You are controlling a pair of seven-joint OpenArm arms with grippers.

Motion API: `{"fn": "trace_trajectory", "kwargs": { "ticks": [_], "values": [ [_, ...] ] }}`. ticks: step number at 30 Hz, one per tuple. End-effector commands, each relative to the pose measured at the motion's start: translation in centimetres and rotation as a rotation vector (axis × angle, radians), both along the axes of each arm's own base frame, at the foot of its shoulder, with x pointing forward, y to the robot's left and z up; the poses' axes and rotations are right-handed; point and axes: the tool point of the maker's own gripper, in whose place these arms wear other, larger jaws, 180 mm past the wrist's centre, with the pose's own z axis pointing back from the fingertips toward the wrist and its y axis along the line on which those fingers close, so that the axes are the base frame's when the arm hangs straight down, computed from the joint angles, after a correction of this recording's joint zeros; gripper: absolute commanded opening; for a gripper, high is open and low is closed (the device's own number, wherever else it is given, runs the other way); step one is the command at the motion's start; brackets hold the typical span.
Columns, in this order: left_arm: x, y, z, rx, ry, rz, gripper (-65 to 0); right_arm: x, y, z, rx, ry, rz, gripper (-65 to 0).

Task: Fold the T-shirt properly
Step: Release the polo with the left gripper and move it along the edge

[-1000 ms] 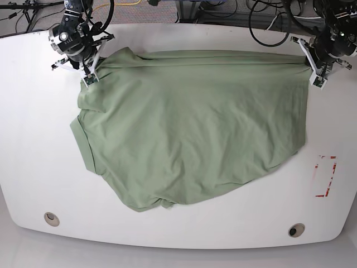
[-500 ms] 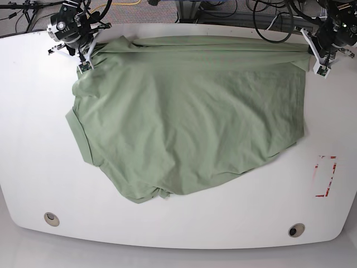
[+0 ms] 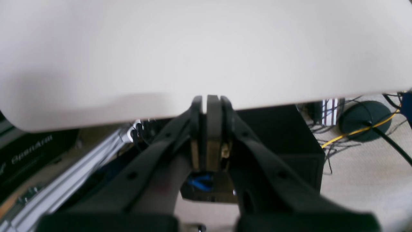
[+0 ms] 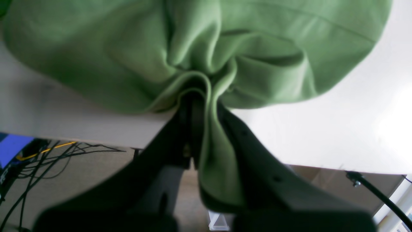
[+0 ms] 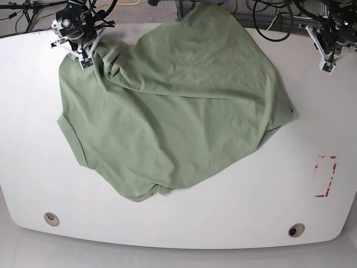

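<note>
The pale green T-shirt lies rumpled across the white table, plain side up, and its top bulges over the back edge. At the back left corner my right gripper is shut on a bunch of the shirt. The right wrist view shows that green cloth pinched and draped between the gripper's fingers. My left gripper hangs at the back right, apart from the shirt. In the left wrist view this gripper is shut on nothing, with only bare table ahead.
A red-outlined mark sits near the table's right edge. Two round grommets lie along the front edge. Cables and stands crowd the floor behind the table.
The shirt's right top corner has come out of my left gripper and the stretched top edge has gone slack, bunching toward the back middle. The shirt's right side shifted left.
</note>
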Motion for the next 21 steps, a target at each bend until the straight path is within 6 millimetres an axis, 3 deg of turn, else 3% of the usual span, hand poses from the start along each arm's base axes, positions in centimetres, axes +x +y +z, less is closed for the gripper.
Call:
{"fn": "trace_trajectory", "kwargs": {
  "ticks": [1,10,16,21],
  "values": [
    [1.0,0.3,0.8,0.019,-0.03,-0.015,-65.0,0.3,-0.2,0.5,-0.011,-0.018,0.002,-65.0],
    [3.4,-1.6,0.7,-0.012,-0.067,-0.072,-64.6,0.9,0.3,0.5,0.001,-0.033,-0.011,-65.0],
    [4.4,-5.1,-0.5,-0.081,-0.061,-0.142,-64.4,1.2,0.4,0.6,0.003,-0.042,-0.011,-65.0],
    [6.2,-6.1,-0.1,-0.113,-0.118,-0.126,-62.4,1.9,0.4,0.7,0.006,-0.057,-0.012,-65.0]
  ]
}}
